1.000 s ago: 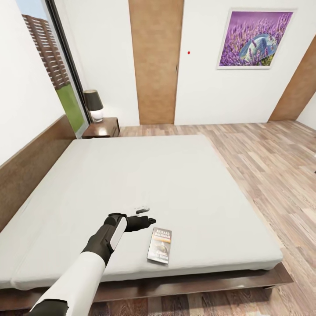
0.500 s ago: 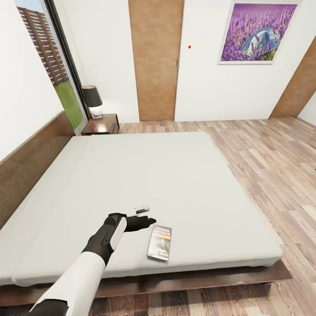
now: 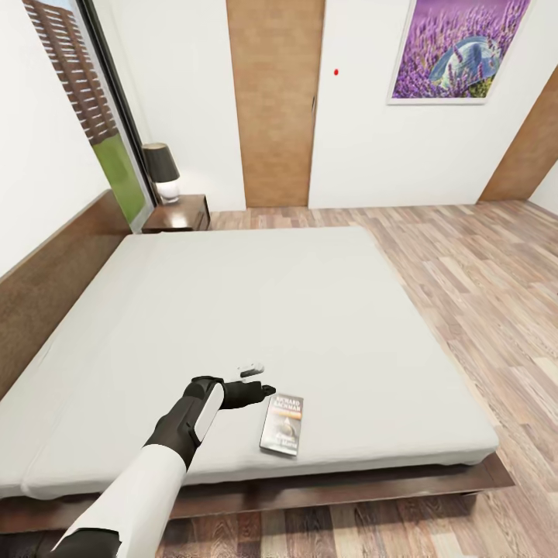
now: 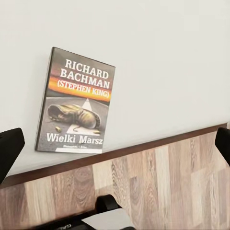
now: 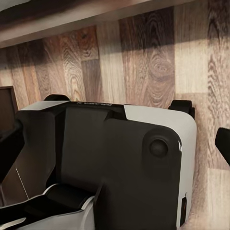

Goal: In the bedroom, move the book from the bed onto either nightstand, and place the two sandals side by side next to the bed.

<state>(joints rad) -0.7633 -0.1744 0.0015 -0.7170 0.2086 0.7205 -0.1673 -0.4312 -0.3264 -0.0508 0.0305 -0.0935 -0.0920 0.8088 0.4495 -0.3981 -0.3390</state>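
Observation:
The book (image 3: 282, 425) lies flat near the front edge of the pale mattress of the bed (image 3: 256, 310), cover up; its "Richard Bachman" lettering reads clearly on the book (image 4: 76, 103) in the left wrist view. My left gripper (image 3: 260, 380) hovers just left of it and slightly farther back, open, with nothing between its black fingertips (image 4: 9, 148). The right gripper (image 5: 115, 148) is open and hangs low over the floor by my own base. A dark brown nightstand (image 3: 177, 215) stands at the bed's far left corner. The sandals are out of view.
A black-shaded lamp (image 3: 161, 172) sits on the nightstand. The brown headboard (image 3: 46, 287) runs along the left wall with a tall window (image 3: 85, 108) beyond its far end. A brown door (image 3: 275, 101) and lavender painting (image 3: 457, 50) are on the far wall. Wood-plank floor (image 3: 480, 287) stretches to the right.
The whole head view has shifted: far wall, painting and nightstand have slid upward in the picture. The left arm keeps its place in the picture, while the book has slid slightly upward; nothing was grasped.

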